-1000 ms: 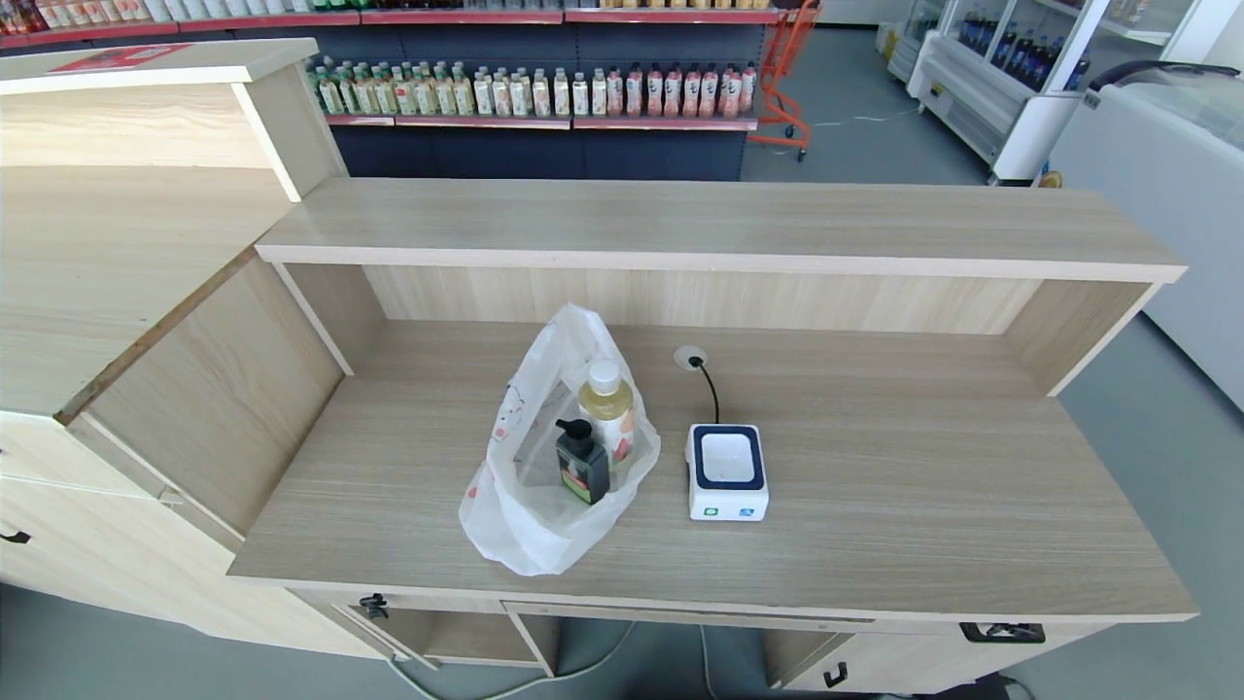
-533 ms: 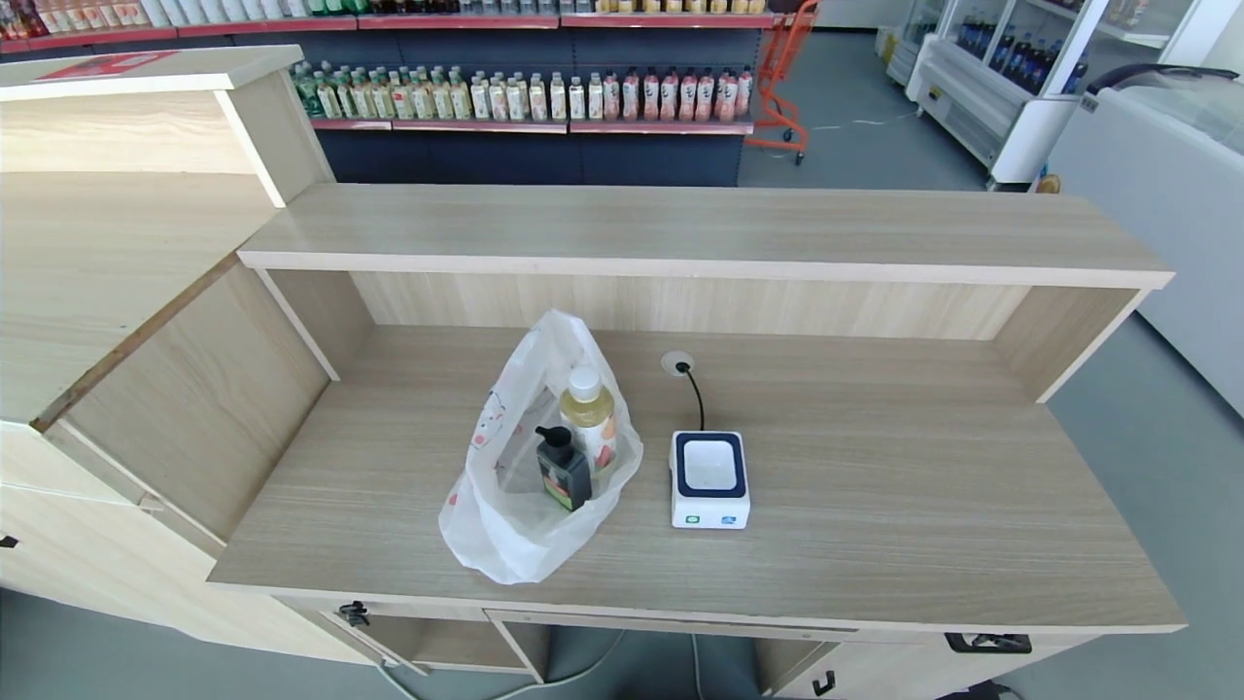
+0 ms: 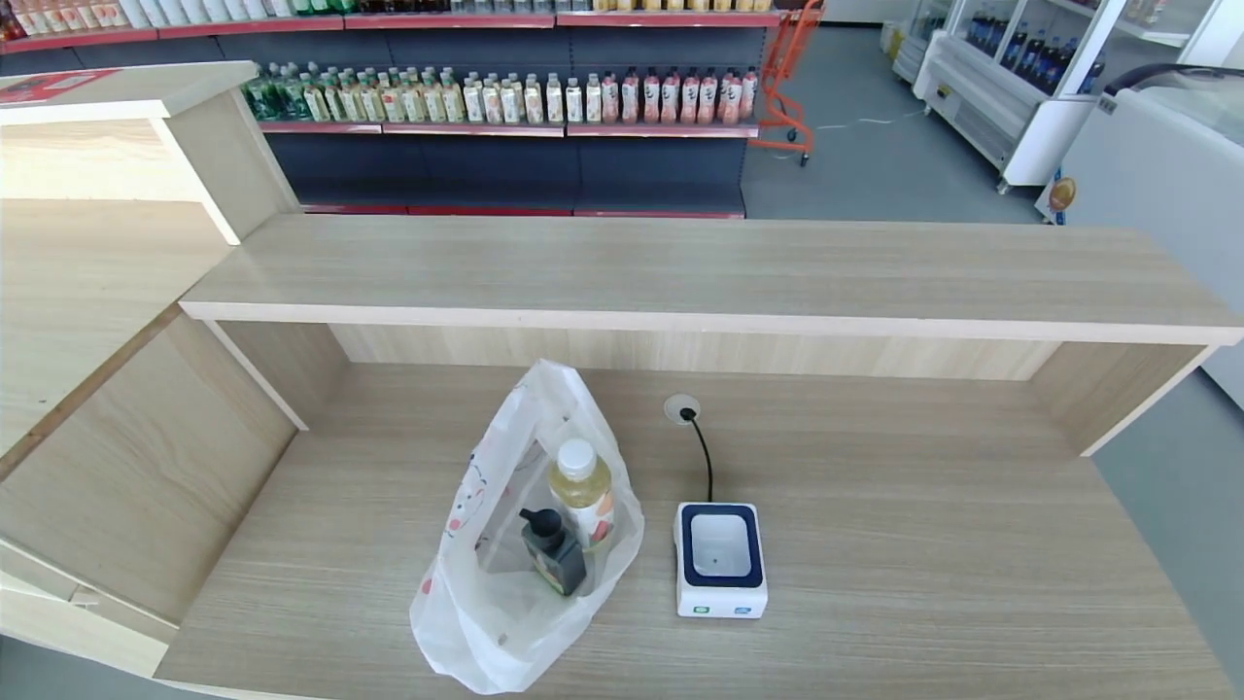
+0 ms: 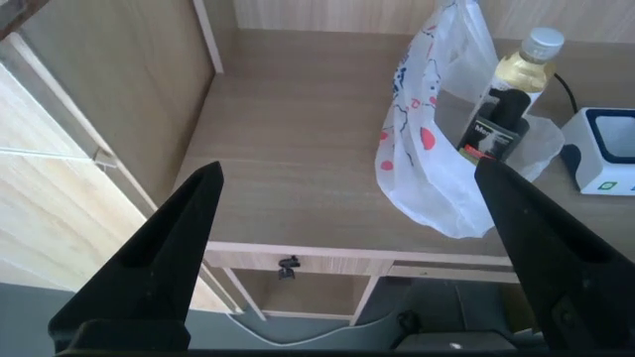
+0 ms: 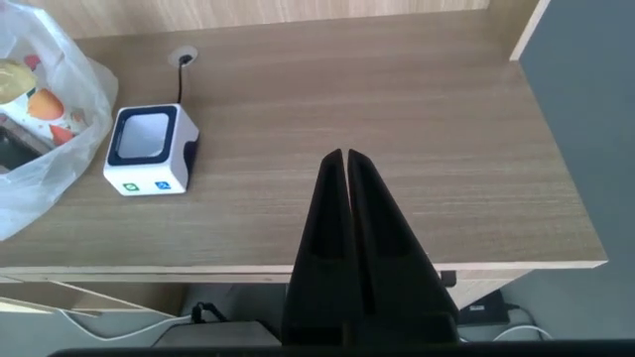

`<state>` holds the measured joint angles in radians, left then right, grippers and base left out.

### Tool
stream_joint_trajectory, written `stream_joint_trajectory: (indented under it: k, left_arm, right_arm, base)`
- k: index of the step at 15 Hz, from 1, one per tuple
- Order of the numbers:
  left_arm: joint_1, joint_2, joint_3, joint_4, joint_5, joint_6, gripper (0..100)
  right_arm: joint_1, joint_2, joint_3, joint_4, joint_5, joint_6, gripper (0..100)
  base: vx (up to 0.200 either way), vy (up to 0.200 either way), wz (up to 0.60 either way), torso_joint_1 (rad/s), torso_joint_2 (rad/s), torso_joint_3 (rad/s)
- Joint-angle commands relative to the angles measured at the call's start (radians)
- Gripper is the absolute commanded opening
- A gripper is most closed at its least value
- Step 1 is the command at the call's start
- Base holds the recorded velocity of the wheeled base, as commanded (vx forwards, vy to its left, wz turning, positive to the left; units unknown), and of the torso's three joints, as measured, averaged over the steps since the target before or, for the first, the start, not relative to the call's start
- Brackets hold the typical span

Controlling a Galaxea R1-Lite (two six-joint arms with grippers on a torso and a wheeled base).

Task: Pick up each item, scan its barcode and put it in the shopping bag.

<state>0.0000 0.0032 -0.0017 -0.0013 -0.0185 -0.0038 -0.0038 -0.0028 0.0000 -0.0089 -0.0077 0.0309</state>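
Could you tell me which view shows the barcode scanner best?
The head view: the scanner lies whole, window up, cable visible. The right wrist view shows it aslant; the left wrist view crops it.

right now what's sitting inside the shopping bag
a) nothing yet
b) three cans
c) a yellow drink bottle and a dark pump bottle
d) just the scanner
c: the head view shows the yellow drink bottle with a white cap and the dark pump bottle standing together inside the shopping bag, while the scanner stands outside it on the counter.
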Motion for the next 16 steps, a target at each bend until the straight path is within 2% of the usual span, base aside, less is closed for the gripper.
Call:
stream_joint_trajectory:
  k: [1,16]
  left_arm:
    - [0.000,-0.003,0.000,0.000,0.000,-0.001,100]
    - [0.000,-0.003,0.000,0.000,0.000,-0.001,100]
  right_arm:
    - [-0.001,0.003,0.000,0.000,0.000,0.000,0]
    - [-0.001,0.003,0.000,0.001,0.000,0.000,0]
  base:
    - [0.000,0.000,0.00,0.000,0.00,0.000]
    - [0.000,0.000,0.00,0.000,0.00,0.000]
